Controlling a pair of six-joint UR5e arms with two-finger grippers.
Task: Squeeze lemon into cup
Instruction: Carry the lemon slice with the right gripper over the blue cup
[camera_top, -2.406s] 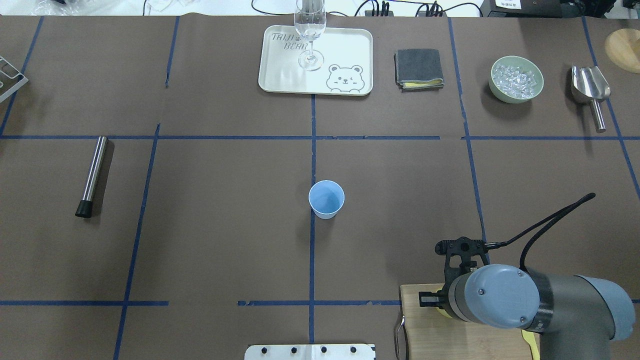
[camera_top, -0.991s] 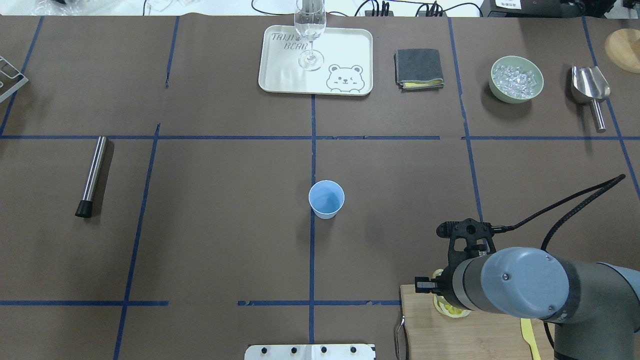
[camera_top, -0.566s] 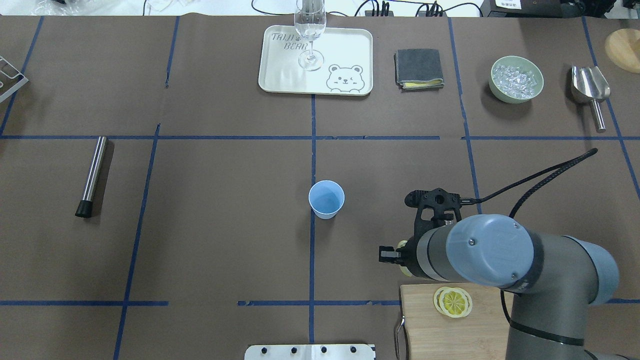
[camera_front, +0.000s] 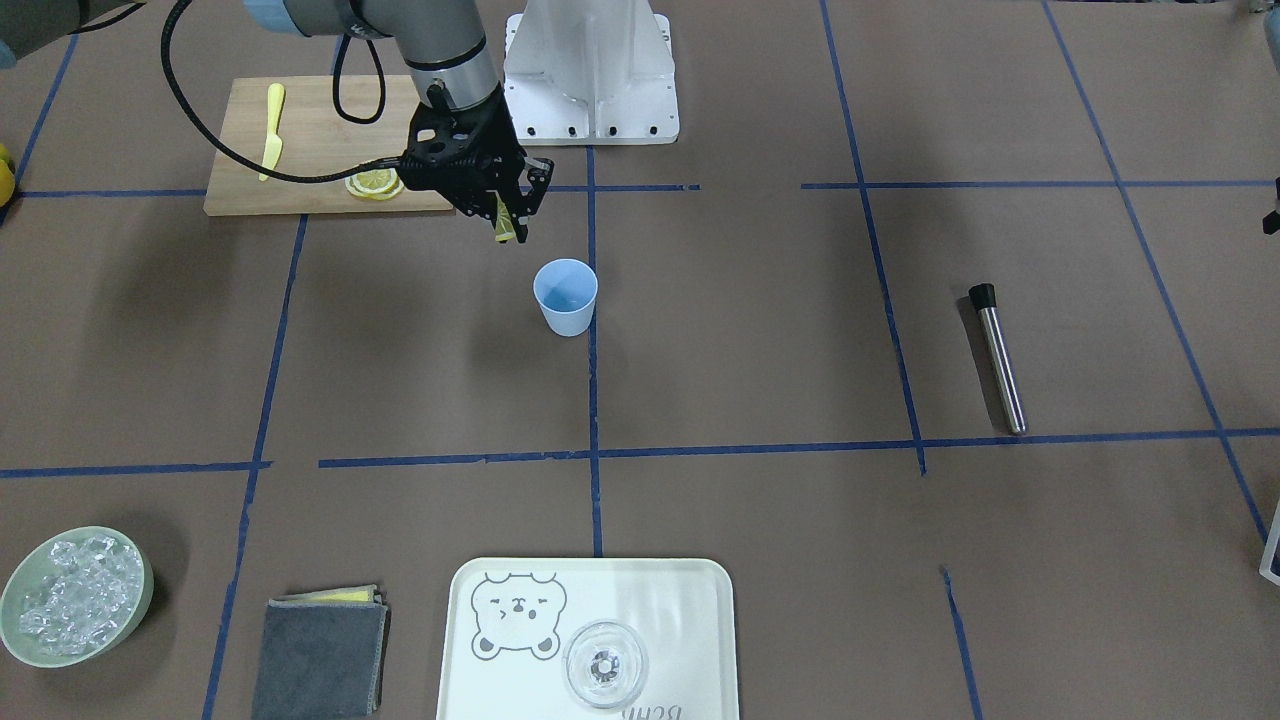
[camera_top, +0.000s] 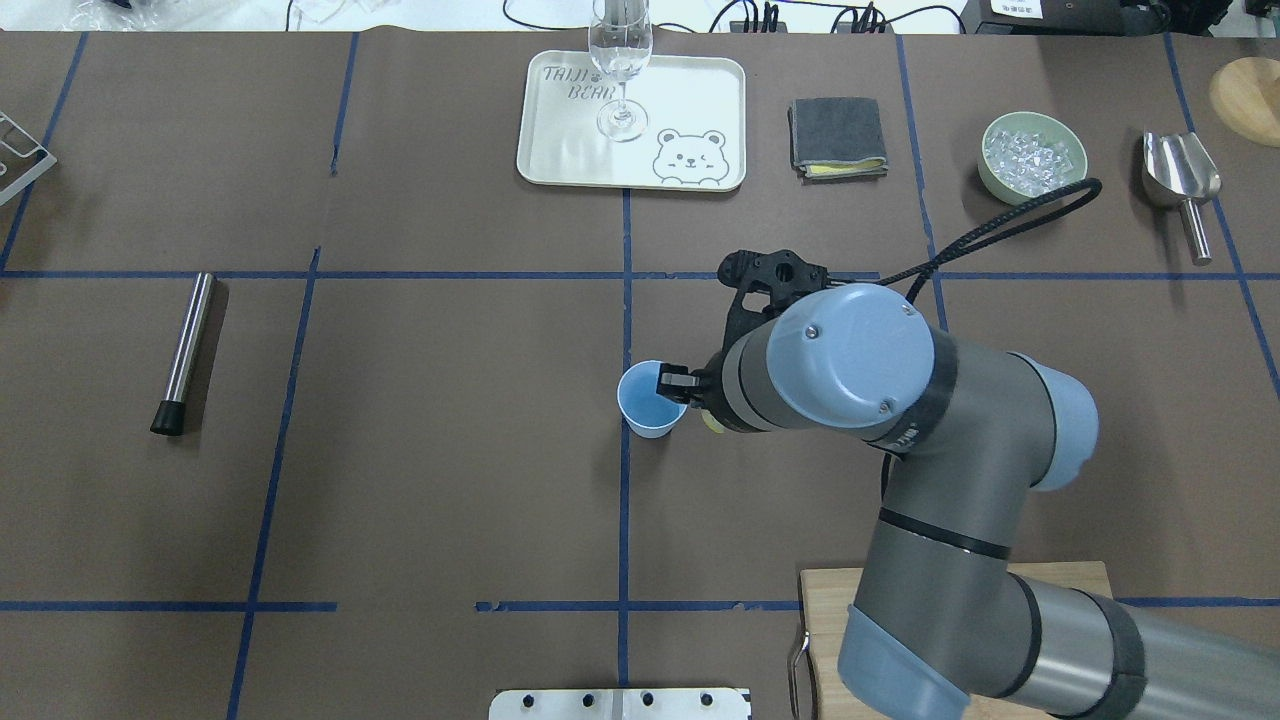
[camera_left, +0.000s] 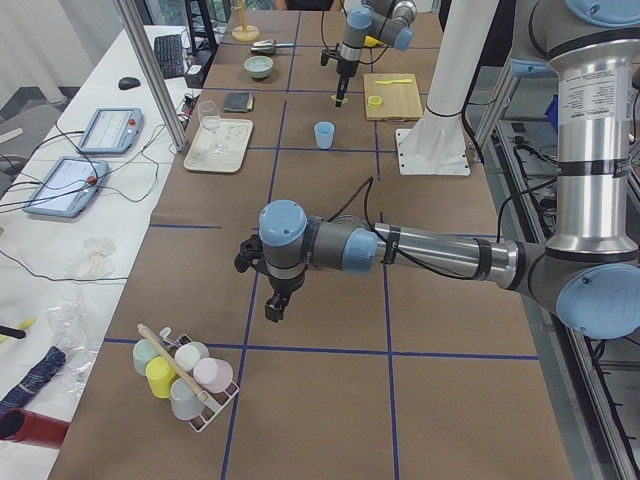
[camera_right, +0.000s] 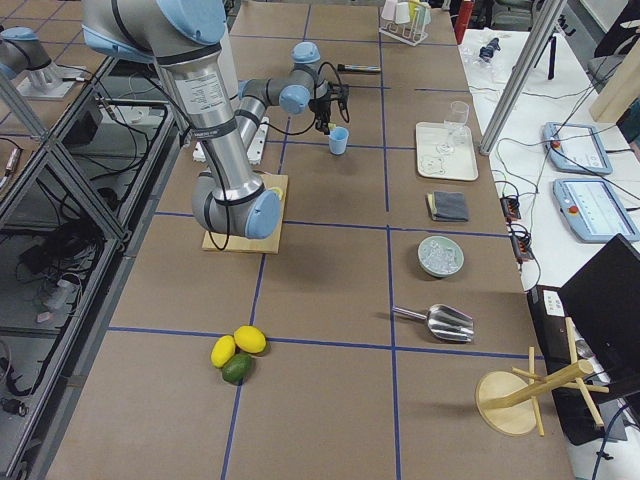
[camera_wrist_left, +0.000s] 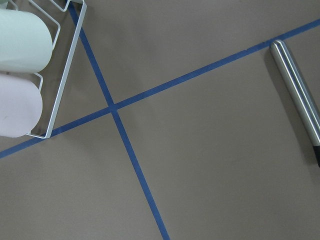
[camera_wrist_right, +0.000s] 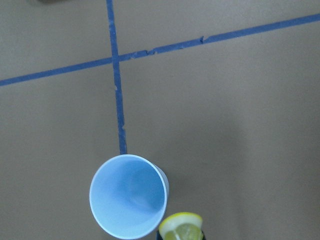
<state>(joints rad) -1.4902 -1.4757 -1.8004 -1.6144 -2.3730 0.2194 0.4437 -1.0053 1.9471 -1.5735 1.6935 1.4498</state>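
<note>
The light-blue cup (camera_top: 650, 402) stands upright at the table's middle; it also shows in the front view (camera_front: 566, 296) and the right wrist view (camera_wrist_right: 127, 196). It looks empty. My right gripper (camera_front: 507, 222) is shut on a lemon slice (camera_front: 503, 230) and holds it on edge in the air, just beside the cup's rim on my right. The slice (camera_wrist_right: 181, 225) sits at the bottom edge of the right wrist view, next to the cup's mouth. My left gripper (camera_left: 275, 305) hangs over the table's left end; I cannot tell whether it is open or shut.
A wooden cutting board (camera_front: 300, 150) near my base holds more lemon slices (camera_front: 373, 183) and a yellow knife (camera_front: 270, 128). A steel muddler (camera_top: 185, 350) lies left. At the far side are a tray (camera_top: 700, 100) with a glass (camera_top: 620, 70), a cloth (camera_top: 837, 137), an ice bowl (camera_top: 1033, 158), and a scoop (camera_top: 1185, 185).
My right arm has lifted a lemon slice off the cutting board and carried it forward and left, up to the cup's rim. The cup has not moved.
</note>
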